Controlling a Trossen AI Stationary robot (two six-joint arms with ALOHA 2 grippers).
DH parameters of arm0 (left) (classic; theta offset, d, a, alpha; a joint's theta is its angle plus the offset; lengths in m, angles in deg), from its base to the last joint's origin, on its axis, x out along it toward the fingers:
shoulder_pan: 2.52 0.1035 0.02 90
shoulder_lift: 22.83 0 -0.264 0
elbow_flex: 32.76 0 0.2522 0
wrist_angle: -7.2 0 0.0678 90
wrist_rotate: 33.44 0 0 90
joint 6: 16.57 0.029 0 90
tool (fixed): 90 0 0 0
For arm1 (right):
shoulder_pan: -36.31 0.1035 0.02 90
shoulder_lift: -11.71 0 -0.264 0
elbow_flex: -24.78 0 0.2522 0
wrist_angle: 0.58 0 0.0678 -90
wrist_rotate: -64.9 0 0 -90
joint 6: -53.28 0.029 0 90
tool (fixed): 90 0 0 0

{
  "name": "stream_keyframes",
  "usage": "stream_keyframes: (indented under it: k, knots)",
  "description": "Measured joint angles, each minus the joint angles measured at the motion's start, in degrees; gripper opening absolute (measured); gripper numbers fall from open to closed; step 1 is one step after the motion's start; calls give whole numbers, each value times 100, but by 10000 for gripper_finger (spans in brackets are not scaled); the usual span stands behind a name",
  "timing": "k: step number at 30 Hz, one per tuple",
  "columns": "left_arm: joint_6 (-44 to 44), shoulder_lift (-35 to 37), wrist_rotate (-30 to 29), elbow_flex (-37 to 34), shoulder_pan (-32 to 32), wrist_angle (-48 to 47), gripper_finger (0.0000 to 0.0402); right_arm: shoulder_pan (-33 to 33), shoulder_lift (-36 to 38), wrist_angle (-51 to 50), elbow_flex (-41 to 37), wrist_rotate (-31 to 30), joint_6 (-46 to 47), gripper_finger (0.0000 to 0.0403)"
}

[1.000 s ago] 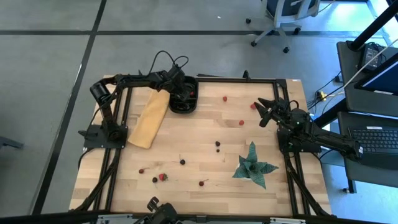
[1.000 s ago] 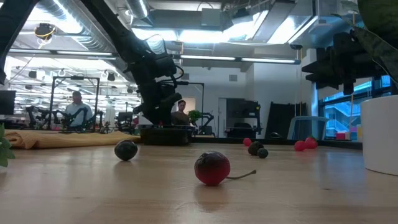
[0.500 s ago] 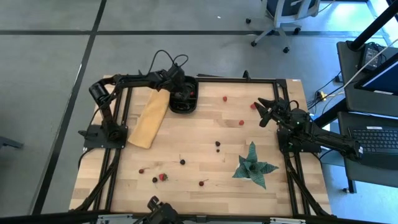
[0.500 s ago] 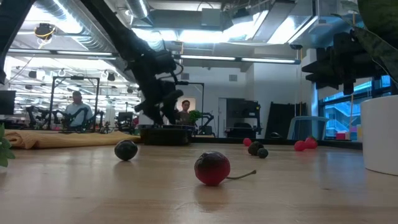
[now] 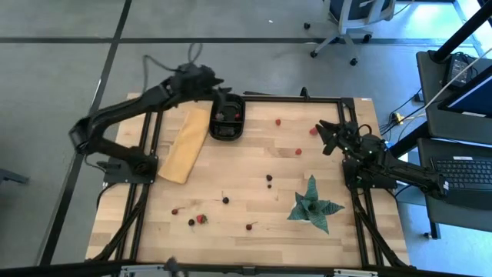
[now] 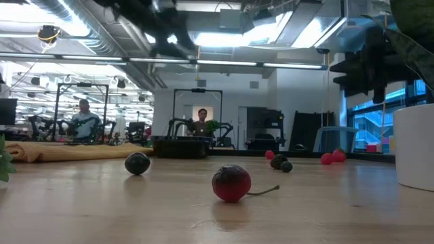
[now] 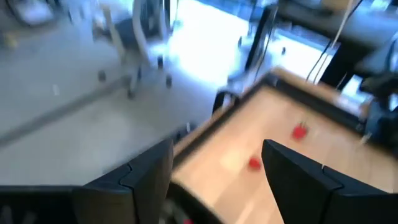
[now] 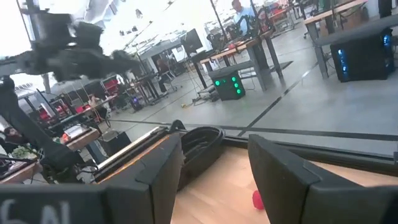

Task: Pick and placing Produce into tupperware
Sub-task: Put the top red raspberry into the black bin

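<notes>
The left gripper (image 5: 221, 90), fingers spread and empty, hangs above the black tupperware (image 5: 227, 123) at the counter's (image 5: 231, 173) far edge. The right gripper (image 5: 329, 137), also spread, waits near a strawberry (image 5: 313, 131). Remaining produce (image 5: 269, 178) lies scattered across the counter.

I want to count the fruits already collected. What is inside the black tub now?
In the high view the black tub holds at least one small red fruit. The left gripper hangs above its far rim, covering a little there; dark berries would not show against the black.
</notes>
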Motion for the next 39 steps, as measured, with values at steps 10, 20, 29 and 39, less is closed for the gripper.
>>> stream_keyframes:
  k: [10, 20, 29, 39]
  knots:
    - [35, 2460, -814, -1764, -626, 772, 240, 0, -49, 405, 230, 147, 185, 259]
    - [-335, 3896, -837, -3633, -808, 1767, 240, -28, -1898, -754, 2034, 530, -55, 324]
    - [-648, 3967, -922, -3975, -806, 1961, 240, -650, -4984, -3513, 4613, 491, 1052, 325]
    - [-1261, 3965, -838, -3980, -806, 1895, 240, -901, -7599, -3878, 6163, 792, 635, 325]
